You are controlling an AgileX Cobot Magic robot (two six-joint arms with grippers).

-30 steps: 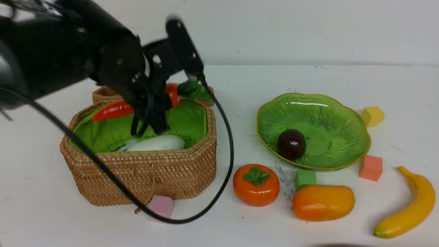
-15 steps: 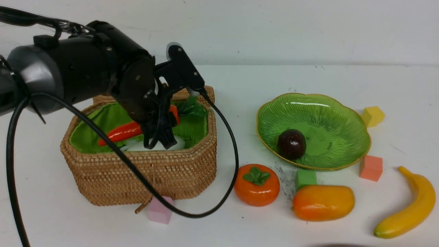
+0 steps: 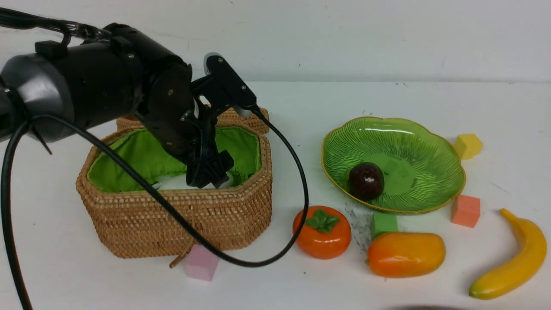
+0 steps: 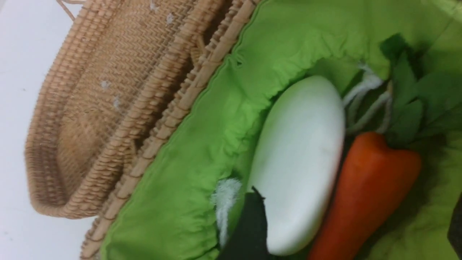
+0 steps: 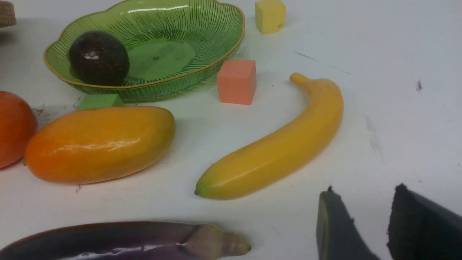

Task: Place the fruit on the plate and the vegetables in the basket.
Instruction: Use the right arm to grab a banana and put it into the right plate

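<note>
Since half a second ago, the orange-red carrot with green leafy top (image 4: 364, 195) has left the left gripper (image 3: 211, 172). It now lies inside the tan woven wicker basket with bright green lining (image 3: 181, 215), touching the long white radish (image 4: 299, 162). The gripper has sunk lower into the basket, jaws spread wide and empty, with one dark finger (image 4: 249, 224) beside the radish.

The right gripper (image 5: 364, 202) hangs over the white table (image 3: 301, 107), fingers parted and holding nothing, near the elongated dark purple eggplant (image 5: 108, 242).

- **Vegetables, three:** two in the basket, one on the table.
- **Fruit, four:** the small dark purple mangosteen (image 3: 366, 181) rests on the ribbed green gold-rimmed plate (image 3: 413, 142). The round orange persimmon (image 3: 321, 232), orange-yellow mango (image 3: 404, 254) and yellow banana (image 3: 512, 258) lie on the table in front of the plate.
- **Foam cubes, four:** yellow (image 3: 468, 145), salmon (image 3: 465, 210), green (image 3: 384, 223) and pink (image 3: 201, 261).
</note>
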